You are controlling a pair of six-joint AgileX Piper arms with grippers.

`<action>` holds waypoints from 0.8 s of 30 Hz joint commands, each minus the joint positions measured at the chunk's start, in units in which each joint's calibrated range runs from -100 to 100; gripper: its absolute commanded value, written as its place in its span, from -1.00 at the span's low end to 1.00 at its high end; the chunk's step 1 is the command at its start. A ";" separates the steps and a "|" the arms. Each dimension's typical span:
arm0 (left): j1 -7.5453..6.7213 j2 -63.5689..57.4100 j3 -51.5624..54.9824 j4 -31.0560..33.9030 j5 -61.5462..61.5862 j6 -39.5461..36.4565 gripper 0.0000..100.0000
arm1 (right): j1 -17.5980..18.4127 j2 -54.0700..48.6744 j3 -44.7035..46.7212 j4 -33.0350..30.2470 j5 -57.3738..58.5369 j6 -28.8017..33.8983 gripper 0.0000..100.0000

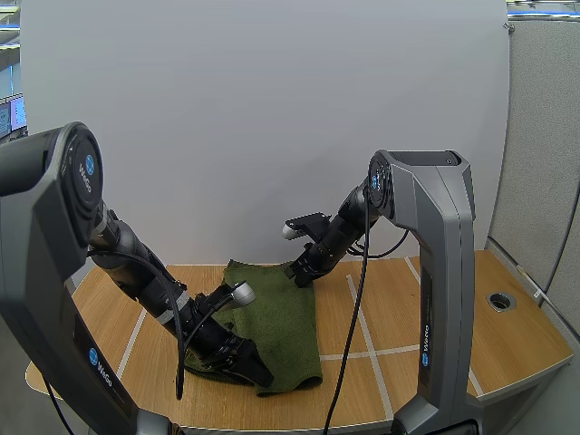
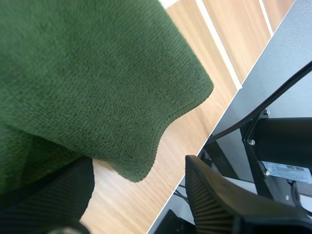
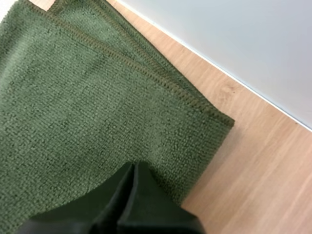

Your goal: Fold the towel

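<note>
Mid-fold, seemingly: pinning far corner of towel (image 1: 285, 313) at frame centre with right gripper (image 1: 299, 275) closed tight, left gripper (image 1: 256, 370) spread wide at lower edge. Next: clamp that edge, lift across.

The towel (image 1: 285, 313) is dark green, the table (image 1: 453, 317) pale wood.

White lettering that looks like "WeGo", too small to be sure of, runs up the grey upright of the right arm (image 1: 439, 299) beside a round blue badge. The same word and badge stand low on the left arm (image 1: 45, 272) and again on its dark shoulder joint (image 1: 77, 177). A white sticker (image 2: 287, 171) on a black housing (image 2: 282, 139) carries a barcode and print too fine to read.
</note>
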 commanded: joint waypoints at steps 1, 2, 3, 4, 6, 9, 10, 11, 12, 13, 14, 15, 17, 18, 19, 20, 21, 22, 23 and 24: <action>-0.25 4.33 -0.41 -1.69 1.24 0.98 0.74 | -0.26 -1.91 -0.32 0.20 -0.28 -0.34 -1.00; -0.25 4.50 -0.40 -1.69 1.24 1.00 0.74 | -0.26 -2.04 -0.32 0.20 -0.44 -0.34 -1.00; -0.25 4.77 -0.40 -1.91 1.24 1.00 0.74 | -0.26 -2.17 -0.32 0.20 -0.44 -0.34 -1.00; -0.25 4.83 -0.42 -2.08 1.24 1.10 0.74 | -0.26 -2.29 -0.32 0.20 -0.44 -0.34 -1.00; -0.25 4.94 -0.42 -2.31 1.24 1.33 0.73 | -0.26 -2.29 -0.32 0.20 -0.44 -0.34 -1.00; -0.25 5.08 -0.42 -2.69 0.86 1.43 0.73 | -0.26 -2.29 -0.32 0.20 -0.44 -0.34 -1.00; -0.25 5.08 -0.42 -2.69 0.63 1.43 0.72 | -0.26 -2.29 -0.32 0.20 -0.44 -0.34 -1.00; -0.25 5.08 -0.42 -2.69 0.63 1.43 0.69 | -0.26 -2.31 -0.32 0.20 -0.60 -0.34 -1.00; -0.25 5.08 -0.42 -2.59 0.63 1.43 0.66 | -0.26 -2.31 -0.19 0.20 -1.15 -0.34 -1.00; -0.25 5.08 -0.42 -2.59 0.63 1.43 0.64 | -0.26 -2.31 0.09 0.20 -2.06 -0.34 -1.00; -0.25 5.08 -0.42 -2.59 0.63 1.43 0.63 | -0.26 -2.31 0.24 0.20 -2.70 -0.34 -1.00; -0.25 5.08 -0.42 -2.59 0.63 1.43 0.63 | -0.26 -2.31 0.40 0.20 -3.23 -0.34 -1.00; -0.25 5.08 -0.42 -2.59 0.63 1.43 0.63 | -0.26 -2.31 0.52 0.20 -3.40 -0.34 -1.00; -0.25 5.08 -0.42 -2.59 0.63 1.43 0.63 | -0.26 -2.20 0.52 0.20 -3.40 -0.34 -1.00; -0.25 5.08 -0.42 -2.59 0.79 1.43 0.63 | -0.26 -2.07 0.52 0.20 -3.60 -0.34 -1.00; -0.25 5.08 -0.42 -2.59 0.97 1.43 0.63 | -0.26 -1.64 0.52 0.20 -3.61 -0.34 -1.00; -0.25 5.08 -0.42 -2.59 0.97 1.43 0.63 | -0.26 -1.37 0.52 0.20 -3.61 -0.34 -1.00; -0.25 5.08 -0.42 -2.59 1.14 1.43 0.63 | -0.26 -0.91 0.52 0.20 -3.61 -0.34 -1.00; -0.25 5.08 -0.42 -2.59 1.14 1.43 0.63 | -0.26 -0.58 0.52 0.20 -3.61 -0.34 -1.00; -0.25 5.08 -0.42 -2.59 1.32 1.43 0.63 | -0.26 -0.12 0.52 0.20 -3.61 -0.34 -1.00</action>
